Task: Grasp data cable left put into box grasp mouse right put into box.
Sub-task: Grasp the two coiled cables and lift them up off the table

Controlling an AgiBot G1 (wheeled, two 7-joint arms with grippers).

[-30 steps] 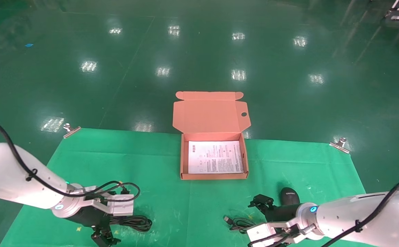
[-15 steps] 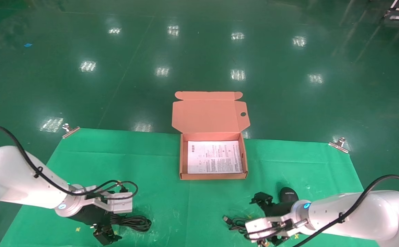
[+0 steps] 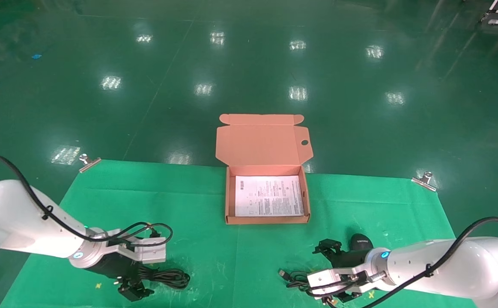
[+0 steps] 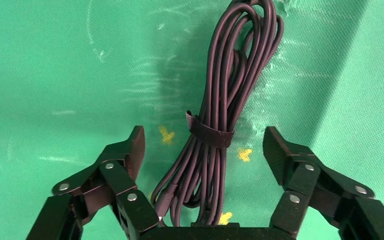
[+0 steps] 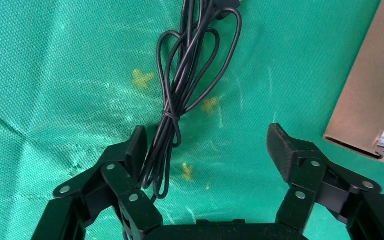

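The data cable (image 3: 169, 278), a black bundle tied with a strap, lies on the green mat at the front left. My left gripper (image 3: 144, 274) is open and low over it, and the bundle (image 4: 230, 75) lies between the fingers (image 4: 130, 150), untouched. The black mouse (image 3: 361, 243) lies at the front right. My right gripper (image 3: 320, 273) is open just left of it, over the mouse's thin cord (image 5: 180, 90), which runs close to one finger (image 5: 132, 150). The salmon-orange box (image 3: 267, 220) stands open in the middle with a white sheet inside.
The green mat (image 3: 197, 205) is clipped at its far corners (image 3: 88, 161) and ends at the shiny green floor. The box's lid (image 3: 261, 141) stands open at the back. A box corner (image 5: 365, 90) shows in the right wrist view.
Both arms have shifted slightly: the left gripper has settled around the cable bundle, and the right gripper has moved a little towards the mouse cord. Nothing has been grasped.
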